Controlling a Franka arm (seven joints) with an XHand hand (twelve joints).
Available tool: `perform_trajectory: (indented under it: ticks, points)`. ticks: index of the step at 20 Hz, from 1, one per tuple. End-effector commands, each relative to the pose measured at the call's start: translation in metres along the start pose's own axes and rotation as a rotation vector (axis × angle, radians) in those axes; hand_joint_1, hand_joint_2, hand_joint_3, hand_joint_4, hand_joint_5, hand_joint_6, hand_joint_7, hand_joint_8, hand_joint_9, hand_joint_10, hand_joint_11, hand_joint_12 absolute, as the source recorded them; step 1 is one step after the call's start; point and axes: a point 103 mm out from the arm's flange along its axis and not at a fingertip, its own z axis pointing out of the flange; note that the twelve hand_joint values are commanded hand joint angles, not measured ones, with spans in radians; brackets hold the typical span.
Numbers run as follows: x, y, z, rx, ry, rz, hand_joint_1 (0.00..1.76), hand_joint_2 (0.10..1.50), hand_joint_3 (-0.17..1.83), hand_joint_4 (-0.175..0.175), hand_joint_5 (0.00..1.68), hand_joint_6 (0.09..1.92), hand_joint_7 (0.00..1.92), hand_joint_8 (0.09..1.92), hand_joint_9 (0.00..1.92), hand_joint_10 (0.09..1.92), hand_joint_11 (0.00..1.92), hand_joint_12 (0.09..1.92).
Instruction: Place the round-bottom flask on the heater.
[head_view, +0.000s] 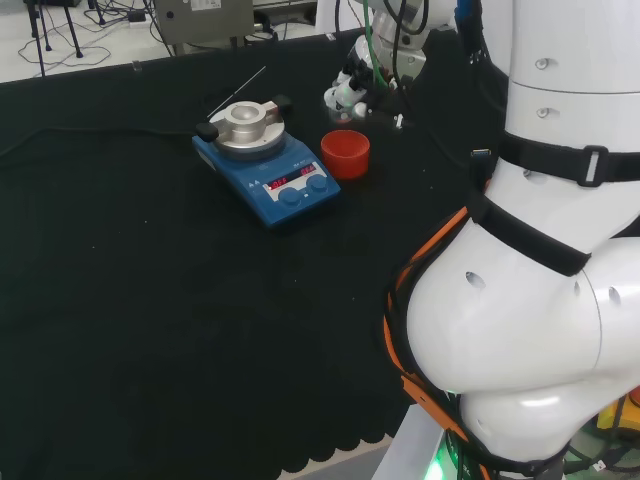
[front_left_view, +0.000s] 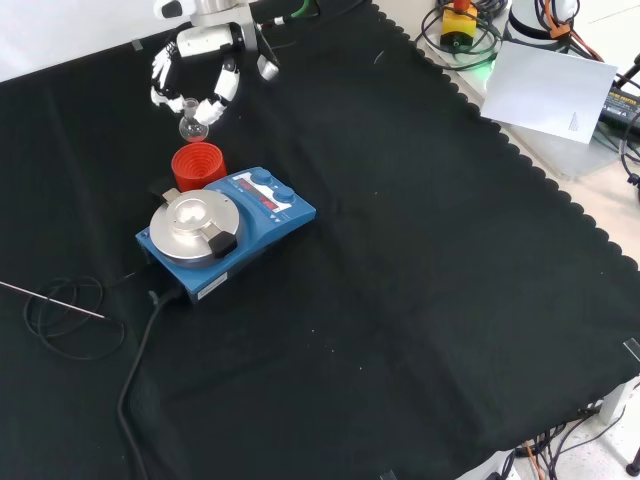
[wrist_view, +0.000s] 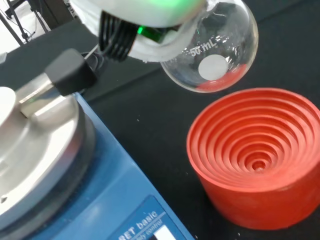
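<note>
A small clear round-bottom flask (wrist_view: 212, 55) hangs just above the red ribbed stand (wrist_view: 257, 155), free of it. The black and white hand (front_left_view: 200, 75) has its fingers curled round the flask (front_left_view: 193, 127), holding it up near its neck. In the head view the hand (head_view: 352, 90) sits just beyond the red stand (head_view: 345, 153). The blue heater (front_left_view: 225, 228) with its round silver plate (front_left_view: 195, 222) stands beside the stand, nearer the camera in the front view. The plate (head_view: 247, 122) has nothing on it.
A black cable (front_left_view: 135, 370) runs from the heater toward the cloth's near edge in the front view, with a thin metal probe (front_left_view: 50, 297) and coiled wire at the left. The arm's big white links (head_view: 540, 250) stand at the head view's right.
</note>
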Motion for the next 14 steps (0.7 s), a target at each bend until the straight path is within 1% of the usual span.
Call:
perform_trajectory:
  ticks: [1, 3, 6, 14]
  points:
    - [0.012, -0.003, -0.01, 0.004, 0.0, -0.019, 1.14, 0.66, 0.8, -0.031, 1.13, 0.98, 0.66, 0.61, 0.81, 0.57, 0.5, 1.28]
    - [0.017, -0.001, -0.013, 0.007, 0.001, -0.027, 1.14, 0.65, 0.81, -0.025, 1.13, 0.99, 0.66, 0.61, 0.81, 0.57, 0.5, 1.28]
    - [0.028, 0.003, -0.016, 0.007, 0.004, -0.052, 1.14, 0.65, 0.82, -0.021, 1.14, 0.99, 0.66, 0.61, 0.81, 0.57, 0.51, 1.27]
    - [0.069, 0.015, -0.015, 0.046, 0.007, -0.114, 1.14, 0.64, 0.82, -0.02, 1.14, 0.99, 0.66, 0.61, 0.82, 0.57, 0.51, 1.27]
